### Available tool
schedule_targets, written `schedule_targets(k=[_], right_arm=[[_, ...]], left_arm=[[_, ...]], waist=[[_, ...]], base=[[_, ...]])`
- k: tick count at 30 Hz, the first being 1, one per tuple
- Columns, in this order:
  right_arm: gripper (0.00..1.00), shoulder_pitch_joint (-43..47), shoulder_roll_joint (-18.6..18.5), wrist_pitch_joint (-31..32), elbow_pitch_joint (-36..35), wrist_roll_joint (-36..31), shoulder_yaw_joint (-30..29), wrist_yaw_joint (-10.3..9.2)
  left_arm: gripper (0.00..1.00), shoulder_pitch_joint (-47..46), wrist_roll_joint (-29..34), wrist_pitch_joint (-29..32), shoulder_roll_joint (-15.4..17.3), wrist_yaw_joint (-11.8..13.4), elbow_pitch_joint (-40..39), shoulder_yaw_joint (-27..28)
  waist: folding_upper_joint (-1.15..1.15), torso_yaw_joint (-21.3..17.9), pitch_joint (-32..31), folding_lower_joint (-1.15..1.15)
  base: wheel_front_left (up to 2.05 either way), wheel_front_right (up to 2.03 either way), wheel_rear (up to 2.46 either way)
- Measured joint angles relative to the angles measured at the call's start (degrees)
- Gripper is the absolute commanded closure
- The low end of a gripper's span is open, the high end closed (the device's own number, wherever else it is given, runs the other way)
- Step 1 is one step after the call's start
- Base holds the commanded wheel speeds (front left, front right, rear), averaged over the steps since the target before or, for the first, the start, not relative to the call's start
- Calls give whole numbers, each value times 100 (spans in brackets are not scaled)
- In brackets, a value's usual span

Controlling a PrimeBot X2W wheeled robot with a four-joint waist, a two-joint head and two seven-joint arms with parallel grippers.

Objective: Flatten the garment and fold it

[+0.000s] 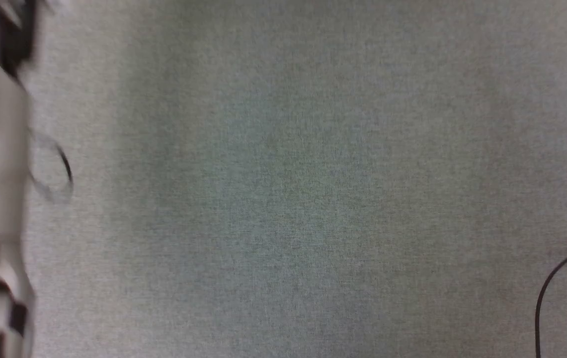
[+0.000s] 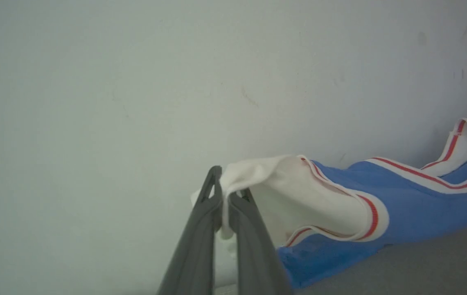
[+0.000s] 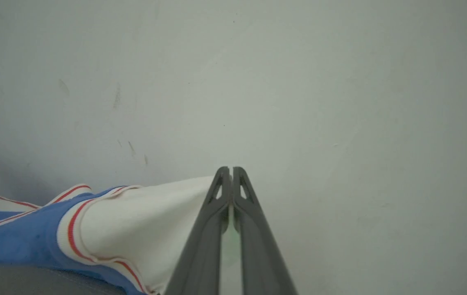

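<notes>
Both jaws clamp sleeve edges of the garment (image 2: 413, 205), pale surface (image 2: 135, 82) beyond.

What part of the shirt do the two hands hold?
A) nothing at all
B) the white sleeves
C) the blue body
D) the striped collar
B: the left hand is shut on one white sleeve of the shirt, the right hand on the other.

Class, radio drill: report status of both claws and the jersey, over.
Left claw shut on jersey at white sleeve. Right claw shut on white sleeve too. No obstruction visible.
</notes>
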Motion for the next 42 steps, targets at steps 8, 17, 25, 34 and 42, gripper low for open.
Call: schedule_targets(k=[8, 17, 25, 34, 42], right_arm=[[100, 1954, -120, -27, -377, 857, 512, 0], [100, 4306, -797, 386, -1326, 1437, 558, 0], [100, 6052, -1195, 713, -1700, 1257, 167, 1], [100, 7330, -1174, 1093, -2093, 1138, -583, 1], [100, 8569, -1163, 2203, -2714, 1395, -1124, 5]], left_arm=[[100, 2326, -67, 244, -18, -71, -158, -426], [100, 4783, -409, 1055, 301, -86, -1467, -637], [100, 6067, -573, 1618, 666, 176, -2446, -632], [100, 7132, -889, 1974, 836, 433, -3185, -564], [100, 8190, -1270, 2377, 943, 610, -3809, -520]], waist=[[0, 49, -654, -2], [0, 101, -1549, -3], [0, 170, -2148, -2], [0, 222, -2606, -1], [0, 256, -2940, -1]], base=[[0, 0, 0], [0, 0, 0], [0, 0, 0], [0, 0, 0], [0, 0, 0]])
